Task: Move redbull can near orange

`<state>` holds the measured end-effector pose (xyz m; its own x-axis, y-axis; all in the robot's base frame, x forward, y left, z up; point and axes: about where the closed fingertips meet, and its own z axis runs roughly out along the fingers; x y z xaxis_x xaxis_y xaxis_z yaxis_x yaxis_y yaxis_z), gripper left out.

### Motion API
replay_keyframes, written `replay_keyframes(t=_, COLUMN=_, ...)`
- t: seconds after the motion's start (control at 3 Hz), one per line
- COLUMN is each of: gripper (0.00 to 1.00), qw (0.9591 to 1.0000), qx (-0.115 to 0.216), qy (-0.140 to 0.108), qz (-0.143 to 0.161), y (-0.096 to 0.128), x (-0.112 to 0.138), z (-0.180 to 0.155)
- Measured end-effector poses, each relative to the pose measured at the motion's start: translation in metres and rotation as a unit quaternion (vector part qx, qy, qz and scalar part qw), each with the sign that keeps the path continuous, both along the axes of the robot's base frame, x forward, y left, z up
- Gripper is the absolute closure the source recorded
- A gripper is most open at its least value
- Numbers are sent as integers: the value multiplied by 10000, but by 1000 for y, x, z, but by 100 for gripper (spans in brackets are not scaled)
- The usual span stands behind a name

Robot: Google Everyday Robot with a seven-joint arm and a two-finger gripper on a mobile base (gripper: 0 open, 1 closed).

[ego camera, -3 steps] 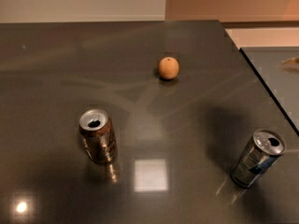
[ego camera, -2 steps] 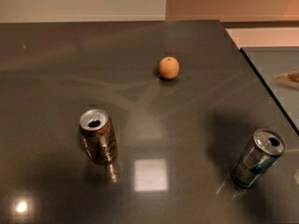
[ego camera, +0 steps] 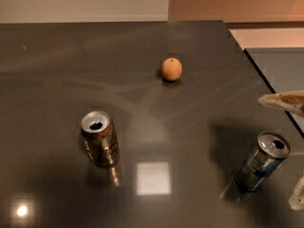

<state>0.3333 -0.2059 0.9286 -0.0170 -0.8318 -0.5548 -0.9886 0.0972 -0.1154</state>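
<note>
The redbull can (ego camera: pixel 262 161), slim and silver with blue patches, stands upright near the table's front right. The orange (ego camera: pixel 171 69) sits alone on the table further back, well apart from the can. My gripper (ego camera: pixel 280 151) reaches in from the right edge, open and empty. One pale finger (ego camera: pixel 283 101) hangs above and behind the can. The other finger (ego camera: pixel 298 194) shows at the lower right, just right of the can. The rest of the gripper and the arm are out of view.
A wider brown-bronze can (ego camera: pixel 99 138) stands upright at the front left. The dark glossy table (ego camera: pixel 57 80) ends at an edge on the right (ego camera: pixel 266 77), close to the redbull can. A pale wall runs behind.
My gripper's fingers have come into view from the right edge, moving in around the redbull can. The cans and the orange have not moved.
</note>
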Motion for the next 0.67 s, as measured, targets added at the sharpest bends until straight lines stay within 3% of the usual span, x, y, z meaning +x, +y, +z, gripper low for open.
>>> replay_keyframes(t=0.67, gripper=0, qw=9991, qx=390, qy=158, qz=46, y=19, x=6, z=-34)
